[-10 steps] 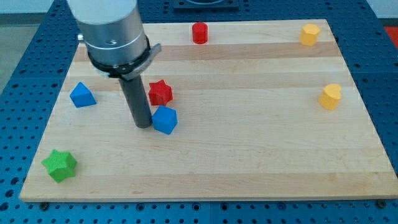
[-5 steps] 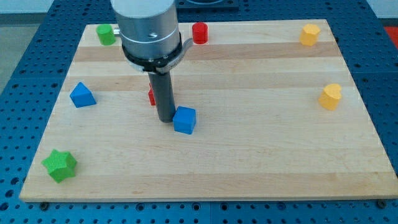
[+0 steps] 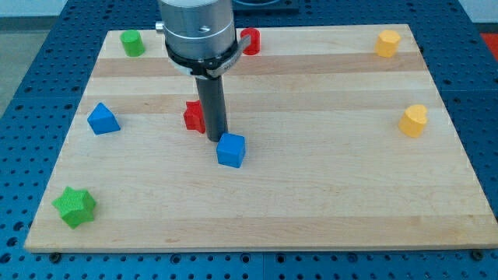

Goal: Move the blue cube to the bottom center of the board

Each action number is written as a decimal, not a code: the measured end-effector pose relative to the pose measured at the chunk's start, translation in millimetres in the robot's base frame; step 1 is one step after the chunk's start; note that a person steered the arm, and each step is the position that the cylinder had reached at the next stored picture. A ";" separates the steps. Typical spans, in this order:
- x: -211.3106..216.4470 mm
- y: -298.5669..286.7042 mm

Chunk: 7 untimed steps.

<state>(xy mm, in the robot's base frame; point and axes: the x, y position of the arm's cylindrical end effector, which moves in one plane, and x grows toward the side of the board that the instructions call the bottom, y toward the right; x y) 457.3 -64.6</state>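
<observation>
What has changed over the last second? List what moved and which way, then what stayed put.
My tip swept toward the view's right, pushing the blue cube right; it now sits just above the cube's upper left. The red star is now partly hidden behind the rod. The blue triangular block, green star and yellow blocks stayed put.

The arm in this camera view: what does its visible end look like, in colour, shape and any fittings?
A wide silver-grey metal cylinder with a dark band around its lower edge and a small grey tab on the view's right. Below it hangs a straight, dark grey round rod, ending at my tip. No cables or markings show.
</observation>
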 end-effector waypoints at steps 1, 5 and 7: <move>11.3 1.0; 31.1 25.5; 31.1 40.5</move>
<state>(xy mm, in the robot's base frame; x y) 488.4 -24.2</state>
